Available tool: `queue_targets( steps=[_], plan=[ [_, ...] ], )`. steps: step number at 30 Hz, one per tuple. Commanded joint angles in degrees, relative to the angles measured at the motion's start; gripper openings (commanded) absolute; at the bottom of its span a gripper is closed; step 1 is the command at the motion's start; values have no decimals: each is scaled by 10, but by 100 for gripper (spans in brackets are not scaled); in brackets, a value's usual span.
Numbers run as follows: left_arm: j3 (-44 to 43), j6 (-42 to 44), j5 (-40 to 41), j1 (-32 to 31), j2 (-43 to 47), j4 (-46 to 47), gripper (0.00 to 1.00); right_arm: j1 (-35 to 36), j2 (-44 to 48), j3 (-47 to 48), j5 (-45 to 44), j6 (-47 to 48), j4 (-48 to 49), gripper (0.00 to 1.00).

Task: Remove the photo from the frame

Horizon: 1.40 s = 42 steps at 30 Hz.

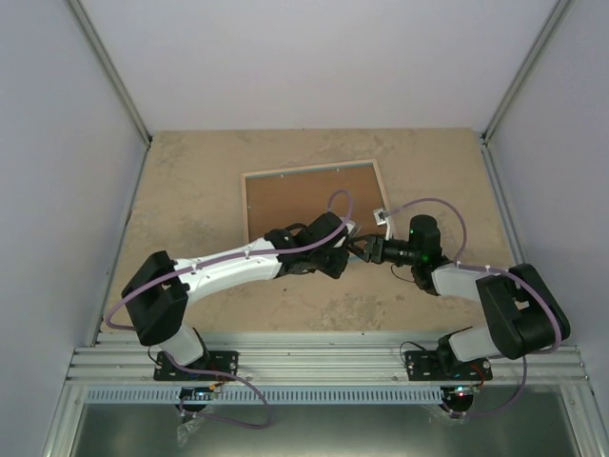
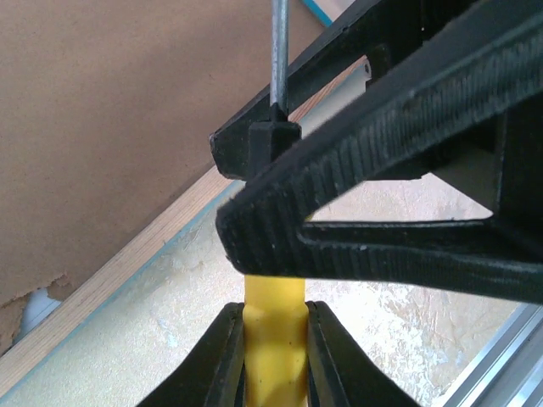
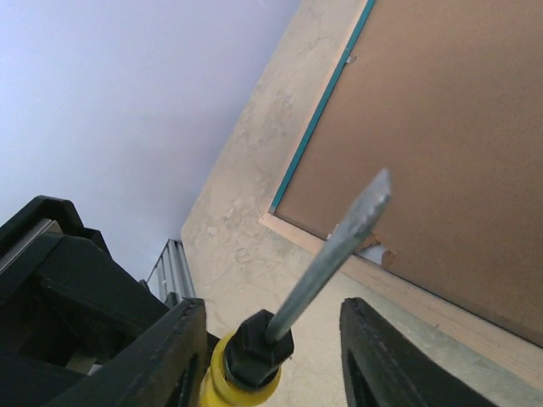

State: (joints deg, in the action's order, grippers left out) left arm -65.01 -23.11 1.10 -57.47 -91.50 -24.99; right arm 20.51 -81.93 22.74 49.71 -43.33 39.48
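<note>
The thin turquoise-blue rectangular picture frame (image 1: 314, 169) lies face down, pale wood rim up, toward 12 o'clock on the sandy beige surface (image 1: 190, 190). Its brown fibreboard backing board (image 1: 304, 200) is in place. The photo is out of sight; most likely it sits beneath that board.

Both arms meet at the frame's 5 o'clock corner. The left gripper (image 2: 273, 315) is clamped on the yellow plastic handle of a flat-bladed steel screwdriver (image 3: 339, 246), whose blade points toward the board. The right gripper (image 3: 271, 305) straddles the same handle near its black collar. Its fingers are spread and one stands clear of the handle, so it grips nothing.

A ragged chipped notch (image 3: 379, 252) shows in the board's near edge, with something pale in it; what that is cannot be told.

The board looks stiff and light, and the notch seems the natural place for the blade to lever it up. The frame is probably light enough to slide when pried, so it wants steadying. The photo should be a thin, limp sheet that is easily creased or scratched by the blade. It is likely to lie flat against what is beneath it, with little to pinch. It is best taken by a corner or free edge once the board is off, never by the middle.
</note>
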Motion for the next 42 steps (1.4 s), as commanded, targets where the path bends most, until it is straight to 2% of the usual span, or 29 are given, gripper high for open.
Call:
queue_targets(
  steps=[1,9,13,17,21,26,33,42],
  plan=[
    [14,16,-11,-2,12,25,5,4,-2,-5,-3,-36,35,41],
    [64,19,-22,-4,52,68,7,7,38,-14,-25,-82,24,12],
    [82,17,-26,-10,70,95,13,20,68,-16,-49,-100,2,1],
    [106,10,-19,-15,96,130,24,33,97,-20,-74,-124,-12,1],
    [146,-6,-13,-16,137,183,44,44,123,-28,-106,-165,-17,0],
    [199,-26,-14,-19,182,261,61,57,147,-34,-134,-217,-16,0],
    [266,-52,34,-19,219,363,70,68,159,-39,-146,-293,-3,0],
    [342,-95,47,-19,226,546,68,83,175,-57,-164,-375,21,0]
  ],
)
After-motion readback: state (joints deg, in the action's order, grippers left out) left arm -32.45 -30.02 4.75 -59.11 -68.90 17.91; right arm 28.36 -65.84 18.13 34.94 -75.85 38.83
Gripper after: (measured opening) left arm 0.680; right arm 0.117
